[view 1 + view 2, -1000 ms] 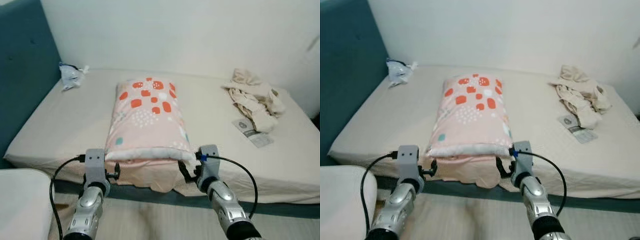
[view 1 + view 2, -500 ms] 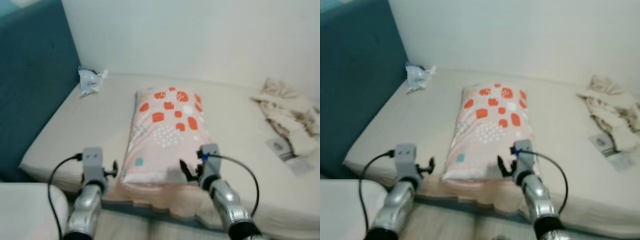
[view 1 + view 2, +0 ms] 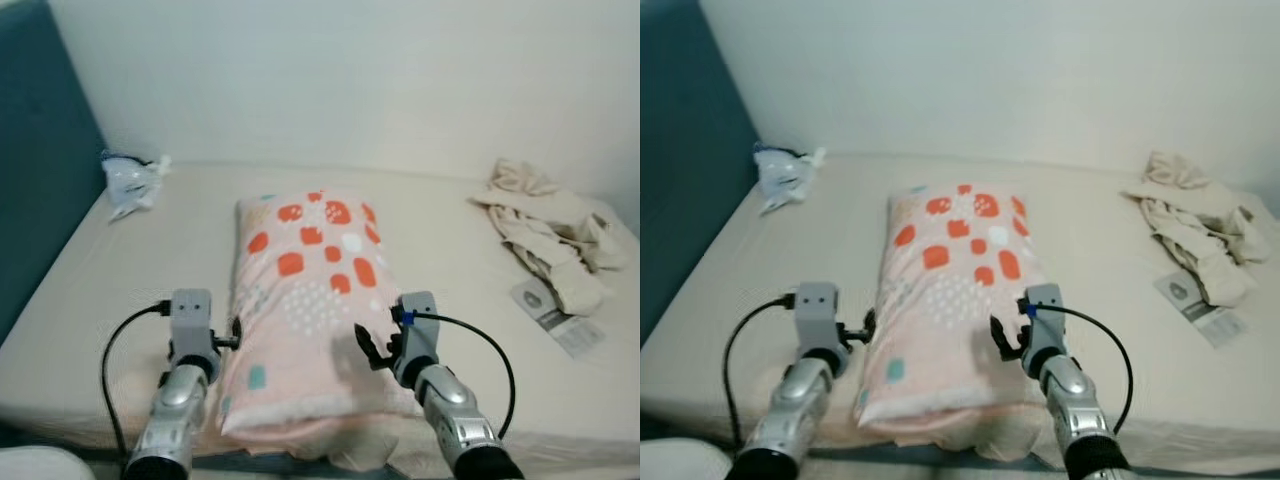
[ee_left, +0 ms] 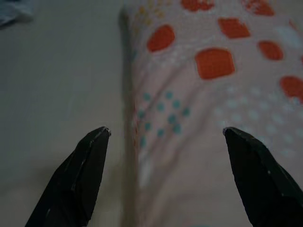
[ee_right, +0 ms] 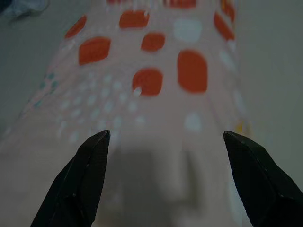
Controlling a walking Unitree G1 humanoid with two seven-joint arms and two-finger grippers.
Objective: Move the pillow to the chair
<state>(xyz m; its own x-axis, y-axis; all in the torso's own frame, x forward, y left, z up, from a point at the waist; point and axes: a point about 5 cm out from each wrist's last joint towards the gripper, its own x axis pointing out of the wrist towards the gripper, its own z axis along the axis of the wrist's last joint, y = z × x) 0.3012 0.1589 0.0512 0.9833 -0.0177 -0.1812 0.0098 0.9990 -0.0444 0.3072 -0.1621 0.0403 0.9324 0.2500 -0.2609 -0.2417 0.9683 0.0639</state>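
Left eye view: pillow (image 3: 305, 300) lies on the bed (image 3: 440, 240), left hand (image 3: 232, 337) spread at its 9 o'clock edge, right hand (image 3: 372, 350) spread over its 4 o'clock part

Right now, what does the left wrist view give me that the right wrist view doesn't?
The left wrist view shows the pillow's left edge with bare bed sheet beside it, and a cluster of teal dots; the left gripper straddles that edge, open. The right wrist view shows the right gripper open over the pillow's top face, with its right edge and sheet beyond. Both show the pink pillow with orange patches ahead of open black fingers.
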